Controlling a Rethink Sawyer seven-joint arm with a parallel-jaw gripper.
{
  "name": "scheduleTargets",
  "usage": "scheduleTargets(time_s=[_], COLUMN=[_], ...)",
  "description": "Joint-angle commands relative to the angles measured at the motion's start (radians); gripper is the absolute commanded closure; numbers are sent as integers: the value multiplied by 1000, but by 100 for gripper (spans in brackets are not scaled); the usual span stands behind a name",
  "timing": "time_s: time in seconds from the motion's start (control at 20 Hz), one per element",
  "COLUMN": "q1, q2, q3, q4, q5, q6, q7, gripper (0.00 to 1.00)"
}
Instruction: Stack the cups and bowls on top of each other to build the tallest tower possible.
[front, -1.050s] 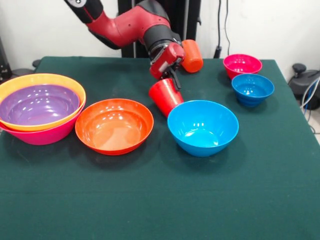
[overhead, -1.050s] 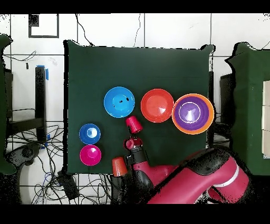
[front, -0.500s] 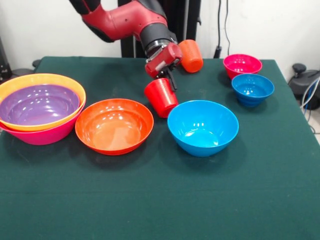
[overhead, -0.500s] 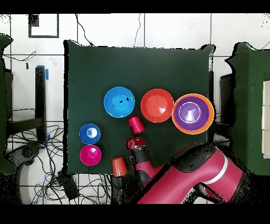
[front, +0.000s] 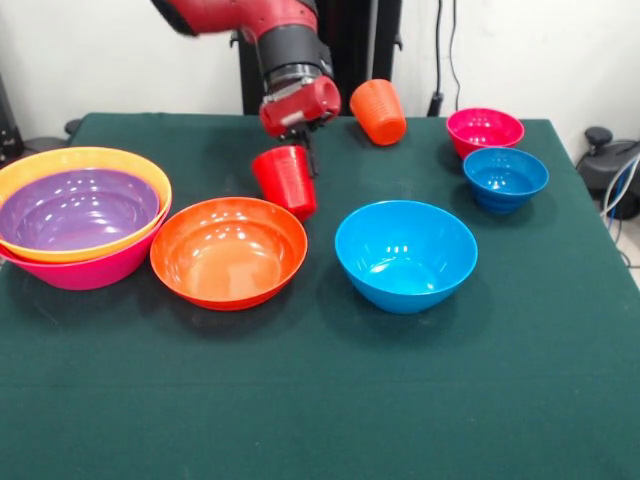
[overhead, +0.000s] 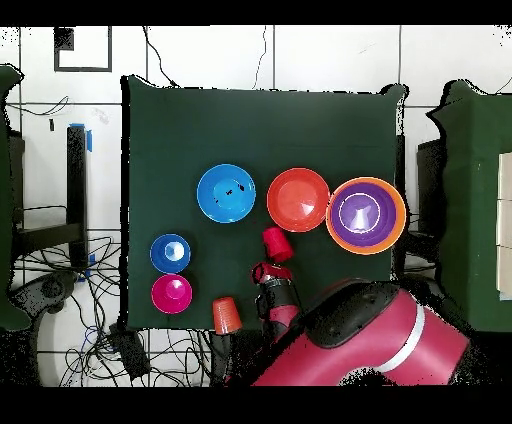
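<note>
The small red tapered plastic cup (front: 286, 178) hangs tilted in the air, mouth up and toward the robot, just behind the far rim of the shallow red-orange plastic bowl (front: 229, 250). The black-fingered pincer (front: 300, 152) has it pinched by the rim, one finger showing down the outside wall. It looks light and stiff but glossy, so I'd judge a rim pinch like this liable to let the cup swing or slip; a hold lower on the wall would be steadier.

To one side of the red-orange bowl, on the green table (front: 320, 400), sits the tower so far: a purple bowl (front: 75, 208) nested in a yellow-orange one (front: 85, 160), inside the big pink bowl (front: 90, 270). On the red-orange bowl's other side stands the medium blue bowl (front: 405, 253); beyond that, the small blue bowl (front: 505, 177) and small magenta bowl (front: 484, 129).

The front view shows the orange cup (front: 378, 111) lying tilted and the red cup's height off the table; the overhead view loses that height but shows the red cup (overhead: 276, 243) apart from the bowl's rim.
</note>
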Motion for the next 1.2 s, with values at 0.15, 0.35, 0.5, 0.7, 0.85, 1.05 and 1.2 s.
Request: scheduleTargets(time_s=[0.15,0.35,0.5,0.7,0.85,1.05,1.2], q1=[98,115,119,107,68,9,-13], q2=[-213,-290,-336,-415,-482,-530,-535], q3=[-57,-31,0,38,70,109,111], q4=[119,192,244,296,319,307,287], q5=[156,153,151,148,138,121,113], q6=[368,424,457,543,654,781,825], q7=[90,122,150,163,149,108,84], gripper=[100,100,100,100,100,100,100])
